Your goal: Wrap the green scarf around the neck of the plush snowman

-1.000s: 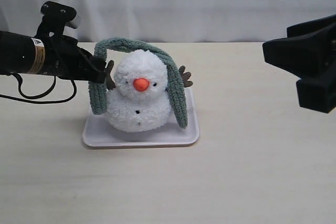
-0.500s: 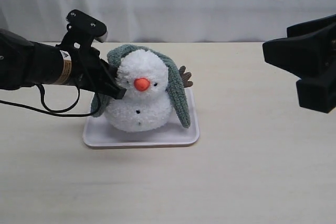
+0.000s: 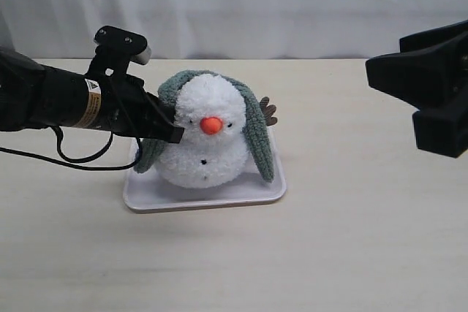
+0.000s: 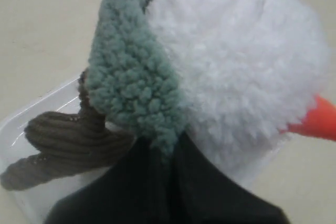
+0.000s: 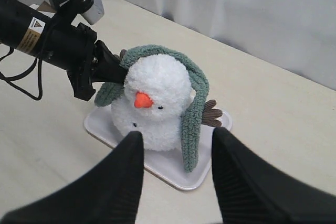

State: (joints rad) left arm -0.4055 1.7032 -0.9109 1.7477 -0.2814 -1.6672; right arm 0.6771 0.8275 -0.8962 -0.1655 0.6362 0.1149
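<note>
While the black left gripper (image 3: 172,131), at the left cheek of the fluffy white plush snowman (image 3: 207,160), pinches the fuzzy grey-green knit scarf (image 3: 257,137) (draped over the snowman's head, ends hanging down both sides), the right gripper (image 5: 177,136) hovers well right of the snowman, jaws apart.

You are at a robot lab bench. A bare, pale table (image 3: 351,253) stands before a plain white curtain (image 3: 256,5). A black robot arm (image 3: 44,96) with a printed label (image 3: 91,104) reaches over it, and a white tray (image 3: 212,199) sits in the middle.
</note>
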